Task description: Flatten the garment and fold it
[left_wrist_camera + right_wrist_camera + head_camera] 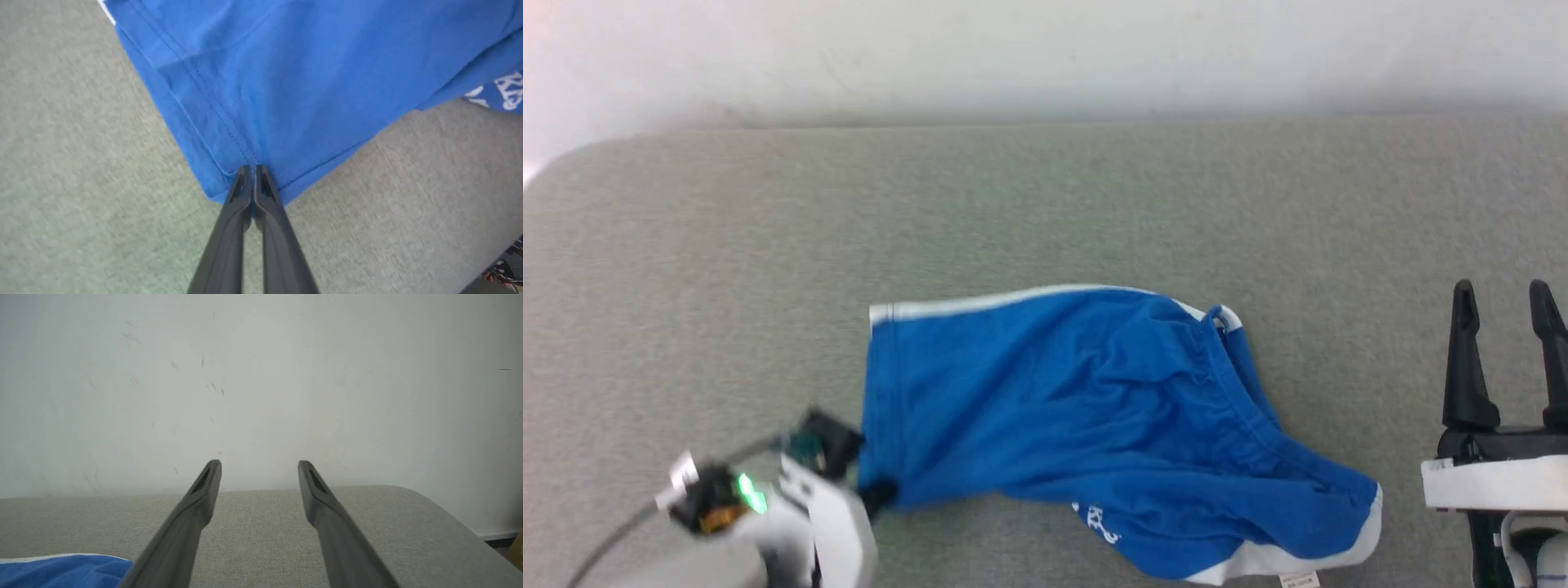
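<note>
Left hand [254,167]: fingers pressed together, pinching the garment [306,81] at a corner. In the left wrist view the hem edge sits right between the tips and a stitched seam runs away from them. In the head view this hand [878,494] sits at the garment's [1078,400] lower-left corner. The wrist is blurred and a green light [747,492] is lit on it.

Right hand [1503,294]: fingers spread wide with nothing between them. It is well apart from the garment, off past its far end. In the right wrist view its fingers [204,490] point across the table [261,539] toward a pale wall [261,375]. A patch of blue cloth with a white edge [61,571] sits low beside that hand's left finger.

Garment: blue shorts on the grey fabric-covered table [686,286], stretching away from the left hand toward the right hand, rumpled and not flat.
- White trim [996,302] runs along the edge opposite the pinched corner.
- White lettering [1098,523] shows on a fold between the two hands, partly tucked under and unreadable.
- A small white tag [1298,580] sits by the white hem at the end nearer the right hand.

The pinched corner may be slightly off the table, but it's too blurred to call.
</note>
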Robot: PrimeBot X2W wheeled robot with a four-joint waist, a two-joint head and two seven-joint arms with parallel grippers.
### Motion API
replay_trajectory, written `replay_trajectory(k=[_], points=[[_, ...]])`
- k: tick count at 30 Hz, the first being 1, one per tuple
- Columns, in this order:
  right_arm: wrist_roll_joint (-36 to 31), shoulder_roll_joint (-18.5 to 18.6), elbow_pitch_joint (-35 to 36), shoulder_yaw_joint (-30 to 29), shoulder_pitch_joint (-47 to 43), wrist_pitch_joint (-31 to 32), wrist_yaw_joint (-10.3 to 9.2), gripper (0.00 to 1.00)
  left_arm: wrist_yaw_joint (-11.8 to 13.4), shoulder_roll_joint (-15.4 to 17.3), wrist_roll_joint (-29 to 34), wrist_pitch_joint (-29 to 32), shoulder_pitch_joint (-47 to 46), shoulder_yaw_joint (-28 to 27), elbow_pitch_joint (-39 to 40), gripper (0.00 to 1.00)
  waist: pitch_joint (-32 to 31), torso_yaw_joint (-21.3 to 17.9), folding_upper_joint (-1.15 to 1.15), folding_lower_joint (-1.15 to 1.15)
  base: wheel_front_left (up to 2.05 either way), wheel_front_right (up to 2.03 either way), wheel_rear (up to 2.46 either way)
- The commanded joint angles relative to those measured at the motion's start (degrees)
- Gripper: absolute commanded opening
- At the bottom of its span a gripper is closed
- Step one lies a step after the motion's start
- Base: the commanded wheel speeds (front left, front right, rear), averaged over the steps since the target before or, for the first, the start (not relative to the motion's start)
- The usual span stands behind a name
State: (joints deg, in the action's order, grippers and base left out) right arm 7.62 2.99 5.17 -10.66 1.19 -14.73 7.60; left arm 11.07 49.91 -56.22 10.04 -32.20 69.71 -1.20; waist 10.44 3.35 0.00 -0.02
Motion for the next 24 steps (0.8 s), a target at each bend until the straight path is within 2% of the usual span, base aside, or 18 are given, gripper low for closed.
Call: replay_trajectory(k=[1, 4, 5, 6, 16, 19, 24], points=[[-0.48, -0.12, 0.17, -0.01, -0.84, -0.27, -0.11, 1.00, 0.66, -0.20, -0.53, -0.37, 1.56, 0.30, 0.70, 0.00, -2.75, 2.62, 0.00, 0.02, 0.00, 0.00, 0.00], [-0.82, -0.12, 0.05, -0.29, -1.27, -0.27, -0.11, 1.00, 0.95, -1.14, -1.67, -0.54, 4.78, 1.06, 0.95, 0.00, -3.43, 2.95, 0.00, 0.02, 0.00, 0.00, 0.00], [-0.99, -0.12, 0.00, -0.28, -1.31, -0.27, -0.11, 1.00, 1.21, -1.37, -1.28, -0.72, 4.83, 1.13, 0.80, 0.43, -3.66, 3.01, 0.00, 0.02, 0.00, 0.00, 0.00], [-1.14, -0.12, -0.02, -0.24, -1.31, -0.27, -0.11, 1.00, 1.59, -1.65, -0.77, -1.65, 4.62, 0.82, 0.29, 1.00, -3.83, 3.05, 0.00, 0.02, 0.00, 0.00, 0.00], [-1.00, -0.12, 0.31, 0.08, -1.37, -0.27, -0.11, 1.00, 3.27, -0.28, 4.33, -7.74, -7.26, -7.04, -0.51, 1.00, -4.36, 2.92, 0.00, 0.02, 0.00, 0.00, 0.00], [-0.74, -0.12, 0.41, 0.39, -0.98, -0.27, -0.11, 1.00, 1.27, -0.80, 5.01, -5.42, -11.23, -7.21, -2.99, 1.00, -3.62, 2.35, 0.00, 0.02, 0.00, 0.00, 0.00], [-0.83, -0.12, 0.44, 0.73, 0.17, -0.27, -0.11, 1.00, -6.33, -3.26, 3.67, 4.27, -16.45, -3.99, -9.73, 1.00, -1.95, 0.73, 0.00, 0.02, 0.00, 0.00, 0.00]])
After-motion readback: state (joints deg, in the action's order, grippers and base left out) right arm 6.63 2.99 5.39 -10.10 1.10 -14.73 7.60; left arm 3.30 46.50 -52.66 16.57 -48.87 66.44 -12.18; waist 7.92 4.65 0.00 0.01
